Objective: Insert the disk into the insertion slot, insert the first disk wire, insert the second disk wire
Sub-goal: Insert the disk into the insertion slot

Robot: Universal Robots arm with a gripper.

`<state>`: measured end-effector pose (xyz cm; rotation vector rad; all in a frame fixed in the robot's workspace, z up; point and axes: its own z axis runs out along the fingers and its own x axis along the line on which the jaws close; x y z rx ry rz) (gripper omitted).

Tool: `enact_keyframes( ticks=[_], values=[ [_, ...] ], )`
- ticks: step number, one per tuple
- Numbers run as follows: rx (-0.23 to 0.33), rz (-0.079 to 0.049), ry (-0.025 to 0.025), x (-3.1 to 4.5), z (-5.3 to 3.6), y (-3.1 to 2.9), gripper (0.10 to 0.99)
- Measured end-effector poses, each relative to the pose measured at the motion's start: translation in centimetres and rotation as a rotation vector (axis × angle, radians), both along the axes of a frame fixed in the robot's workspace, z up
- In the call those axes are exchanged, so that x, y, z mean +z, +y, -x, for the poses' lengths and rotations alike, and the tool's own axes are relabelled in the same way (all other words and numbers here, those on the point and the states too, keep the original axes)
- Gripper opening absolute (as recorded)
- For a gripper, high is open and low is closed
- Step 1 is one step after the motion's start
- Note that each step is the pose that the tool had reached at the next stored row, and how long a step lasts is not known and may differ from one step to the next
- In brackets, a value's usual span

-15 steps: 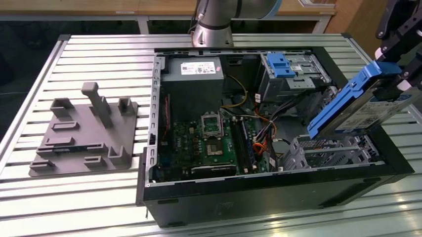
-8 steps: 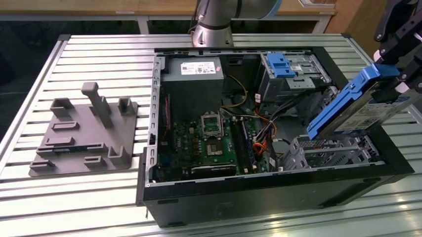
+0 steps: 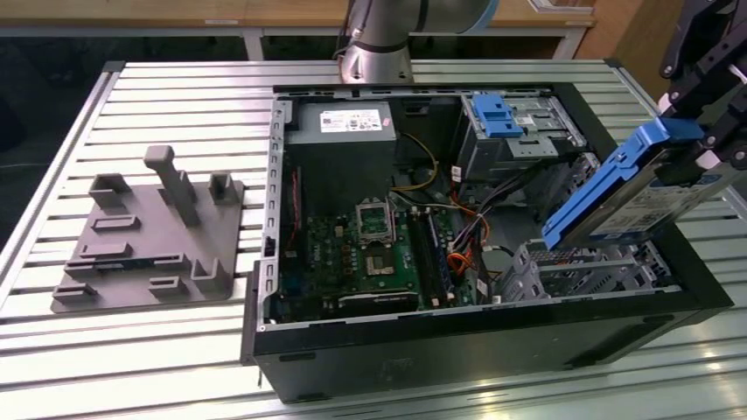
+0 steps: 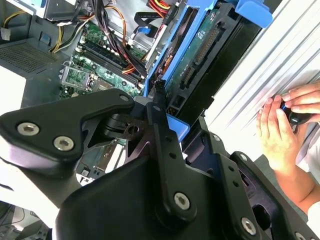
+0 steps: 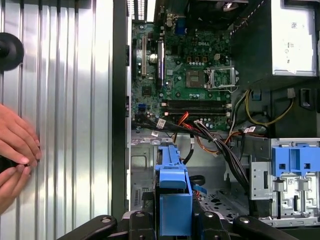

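Note:
The disk (image 3: 636,206), a flat drive with a white label in a bright blue caddy, hangs tilted over the front corner of the open computer case, on the exterior view's right. My gripper (image 3: 697,144) is shut on its upper end. The disk's lower end is just above the insertion slot (image 3: 583,273), a low silver perforated cage, and is not in it. In both wrist views the blue caddy (image 5: 172,200) (image 4: 200,55) sits between my black fingers (image 4: 159,107). Loose coloured wires (image 3: 467,232) lie beside the slot.
A taller silver cage with a blue latch (image 3: 512,122) stands at the back of the case, next to the power supply (image 3: 338,122). A green motherboard (image 3: 362,254) covers part of the case floor. A grey fixture (image 3: 146,236) sits on the table. A person's hands (image 5: 15,145) (image 4: 282,125) rest beside the case.

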<state>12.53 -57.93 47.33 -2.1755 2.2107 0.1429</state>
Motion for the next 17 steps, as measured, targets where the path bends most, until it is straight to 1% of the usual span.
enact_keyframes(
  ticks=[8, 17],
  values=[
    [0.000, 0.000, 0.0000, -0.54, -0.07, 0.00, 0.361],
    [0.000, 0.000, 0.0000, -0.96, -0.10, 0.05, 0.361]
  ],
)
